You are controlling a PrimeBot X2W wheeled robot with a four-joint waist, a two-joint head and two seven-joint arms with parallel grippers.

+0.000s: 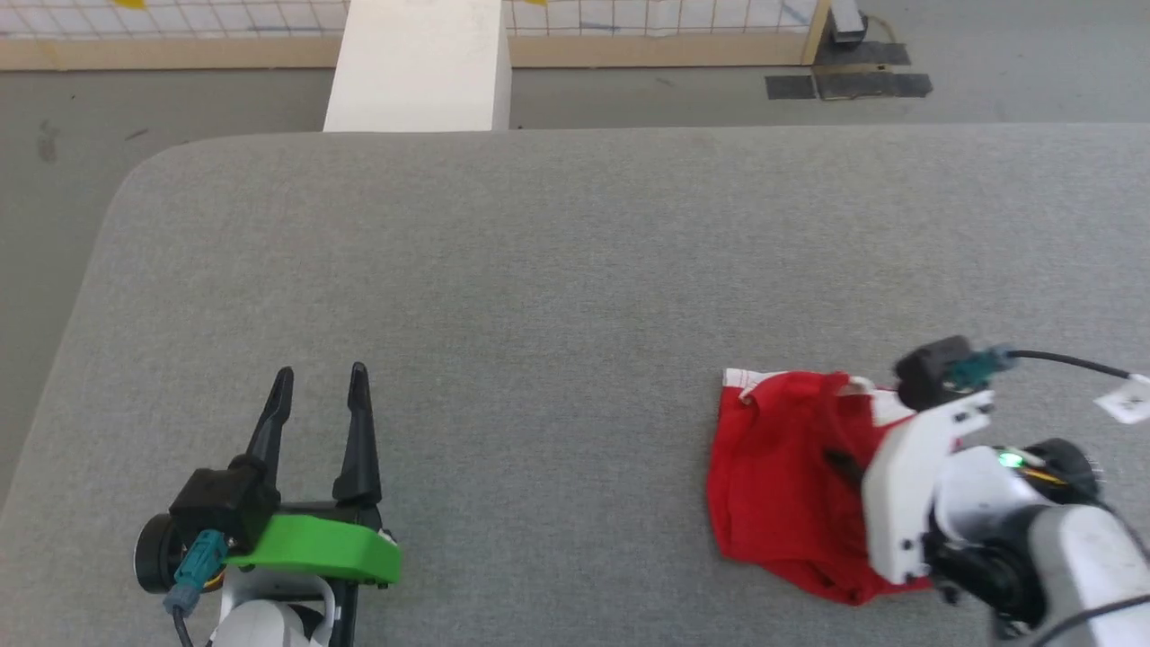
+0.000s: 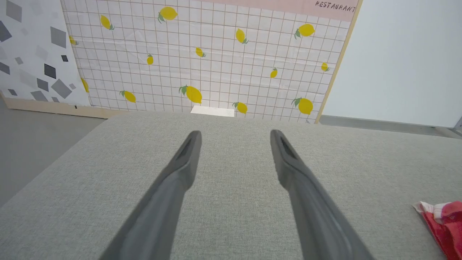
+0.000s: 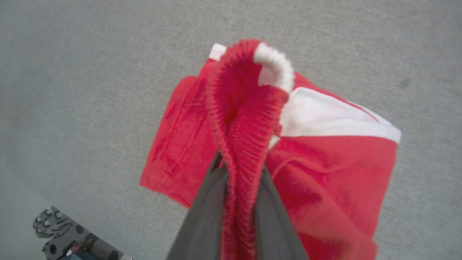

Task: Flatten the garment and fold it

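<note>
From the head camera, the grey worktop (image 1: 539,270) is filling most of the picture. The shorts (image 1: 782,476) are lying bunched at about 4 o'clock, near the front edge, with white trim showing along their far side. The right hand (image 1: 844,467) is reaching into them from 4 o'clock, and its fingers are mostly hiding behind its white bracket, so the grip is not showing here. The left hand (image 1: 322,370) is sitting at 7 o'clock, well apart from the shorts, fingers spread and pointing toward 12 o'clock. A white block (image 1: 418,63) is standing beyond the far edge at 12 o'clock.

The left wrist camera is showing the left hand (image 2: 235,133) with its fingers apart over bare worktop (image 2: 361,162), a corner of the shorts (image 2: 445,224) peeking in at 4 o'clock, and a lemon-printed wall (image 2: 216,54) behind.

The right wrist camera is showing the right hand (image 3: 241,173) clamping the red ribbed waistband, which is rising in a fold between the fingers while the rest of the shorts (image 3: 332,169) is resting on the worktop (image 3: 90,72). A wheel (image 3: 50,222) is showing at 7 o'clock.
</note>
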